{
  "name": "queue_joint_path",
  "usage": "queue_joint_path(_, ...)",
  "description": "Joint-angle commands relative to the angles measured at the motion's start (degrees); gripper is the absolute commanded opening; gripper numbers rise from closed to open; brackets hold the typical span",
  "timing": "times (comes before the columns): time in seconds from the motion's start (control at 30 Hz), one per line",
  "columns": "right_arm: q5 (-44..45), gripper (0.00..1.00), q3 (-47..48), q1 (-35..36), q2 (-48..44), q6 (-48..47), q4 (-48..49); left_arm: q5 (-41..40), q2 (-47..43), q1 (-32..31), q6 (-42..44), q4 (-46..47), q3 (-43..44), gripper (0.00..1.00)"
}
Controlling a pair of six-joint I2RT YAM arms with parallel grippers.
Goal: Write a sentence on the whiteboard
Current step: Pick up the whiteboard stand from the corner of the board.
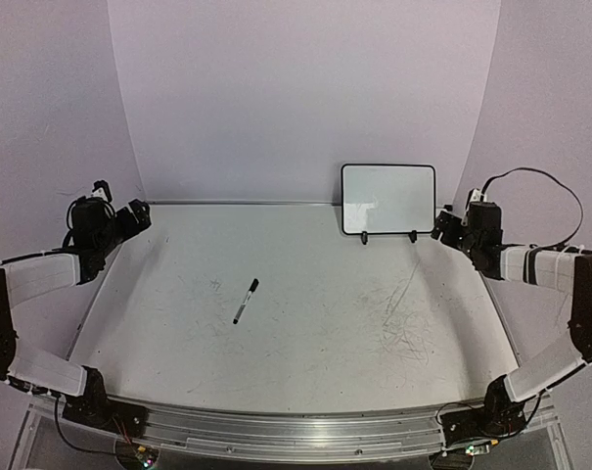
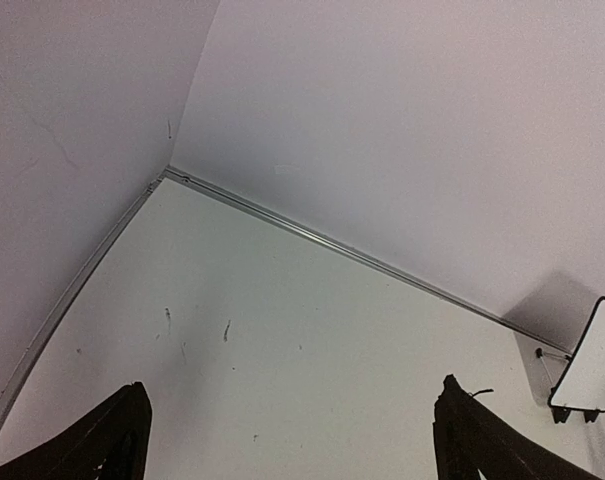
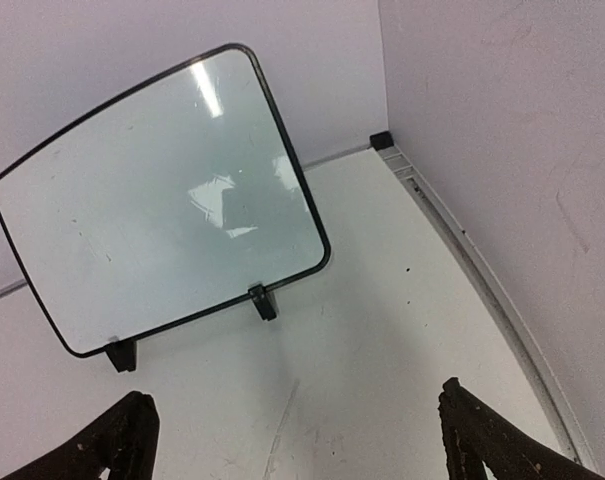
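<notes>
The whiteboard [image 1: 387,199] stands upright on two small black feet at the back right of the table, its white face blank. It fills the upper left of the right wrist view [image 3: 162,210] and shows at the far right edge of the left wrist view [image 2: 594,360]. A black marker with a white barrel [image 1: 245,301] lies flat on the table left of centre. My left gripper [image 1: 139,215] is open and empty at the far left edge. My right gripper [image 1: 444,225] is open and empty just right of the whiteboard.
The white table top [image 1: 305,313] carries faint scuffs and pen marks. Flat pale walls stand at the back and sides of the table, with a metal rail [image 2: 332,245] along their foot. A cable [image 1: 540,181] loops above the right arm.
</notes>
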Motion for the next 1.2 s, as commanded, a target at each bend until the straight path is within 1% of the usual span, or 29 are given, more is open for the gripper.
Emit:
queue_joint_path(0.0,-2.52,0.98,4.04,1.65,2.14,1.60,0.91,3.34,-0.14,-0.01,-1.18,2.00,0.58,0.99)
queue_joint_path(0.17,-3.49,0.98,9.22,4.39,8.37,1.92,-0.25,5.15,1.66,0.00,-2.38,1.68,0.89,0.99)
queue_joint_path(0.43,-8.18,0.98,24.02,9.45,23.07,1.05,-6.29,11.01,5.30,-0.01,-5.62,0.86,1.99,0.99)
queue_joint_path(0.53,-9.68,0.98,30.87,11.03,28.94,0.52,-11.65,13.88,6.20,-0.01,-6.58,0.49,2.05,0.97)
queue_joint_path(0.67,-8.56,0.90,37.96,12.37,35.73,-0.48,-18.41,16.86,7.84,0.00,-7.41,-0.11,2.48,0.96)
queue_joint_path(0.87,-8.56,0.81,44.60,12.82,42.31,-0.38,-22.37,22.38,10.85,-0.01,-8.06,-0.47,3.64,0.91)
queue_joint_path(0.97,-8.56,0.79,47.34,12.86,45.42,-0.28,-23.19,24.04,11.47,-0.01,-8.18,-0.56,3.86,0.90)
queue_joint_path(1.1,-6.15,0.78,51.12,13.02,49.25,-0.01,-23.87,25.52,11.59,-0.04,-8.96,-0.56,3.53,0.89)
queue_joint_path(1.17,-5.77,0.75,53.33,13.06,51.56,0.16,-24.11,26.06,11.53,-0.09,-9.49,-0.56,3.27,0.88)
